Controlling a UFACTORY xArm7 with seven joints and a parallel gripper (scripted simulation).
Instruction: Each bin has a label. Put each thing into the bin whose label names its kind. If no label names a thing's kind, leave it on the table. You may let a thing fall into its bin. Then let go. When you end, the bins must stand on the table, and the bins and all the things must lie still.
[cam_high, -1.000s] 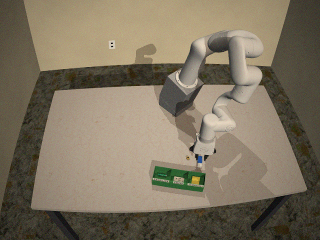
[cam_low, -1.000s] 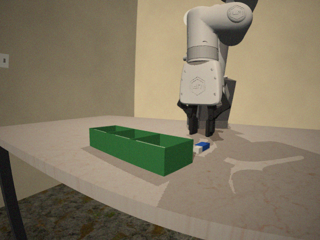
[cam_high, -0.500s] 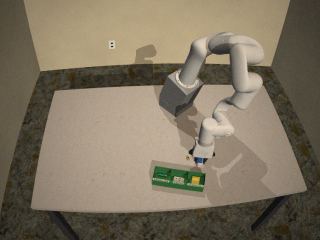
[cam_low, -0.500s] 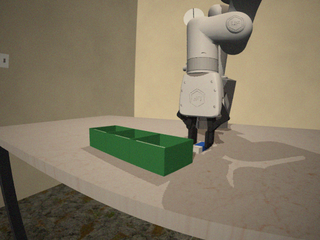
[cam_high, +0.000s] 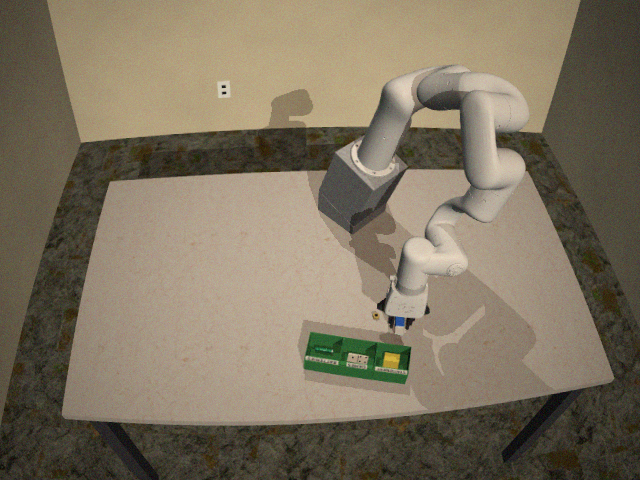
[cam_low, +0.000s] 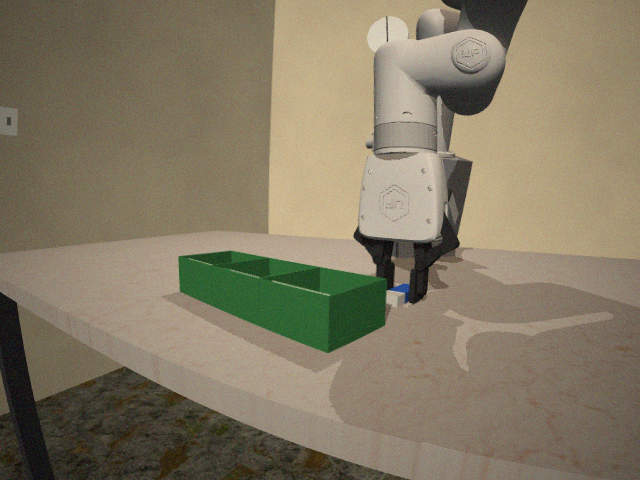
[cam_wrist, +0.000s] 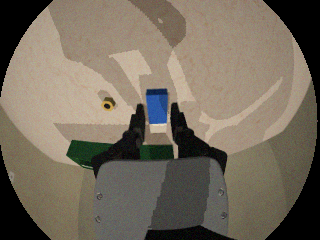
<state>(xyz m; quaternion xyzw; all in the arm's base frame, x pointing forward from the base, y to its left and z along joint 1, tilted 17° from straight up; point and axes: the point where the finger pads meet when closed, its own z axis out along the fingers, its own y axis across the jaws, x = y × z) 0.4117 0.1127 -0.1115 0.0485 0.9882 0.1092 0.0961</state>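
Observation:
A small block (cam_high: 398, 322) (cam_low: 395, 298) (cam_wrist: 158, 104), blue with a white end, lies on the table just behind the right end of the green three-part bin (cam_high: 356, 373) (cam_low: 289, 310) (cam_wrist: 83, 152). My gripper (cam_high: 399, 329) (cam_low: 402, 294) (cam_wrist: 157, 111) is lowered to the table, with one finger on each side of the block. The fingers stand partly open and do not squeeze it. A tiny yellow ring-like piece (cam_high: 374, 314) (cam_wrist: 107, 103) lies on the table to the left of the gripper. The bin holds a green thing (cam_high: 323, 349) on the left, two white dice-like cubes (cam_high: 357, 357) in the middle and a yellow block (cam_high: 391, 359) on the right.
The bin has small white labels on its front wall, too small to read. The arm's grey base block (cam_high: 356, 191) stands at the back of the table. The table's front edge is close in front of the bin.

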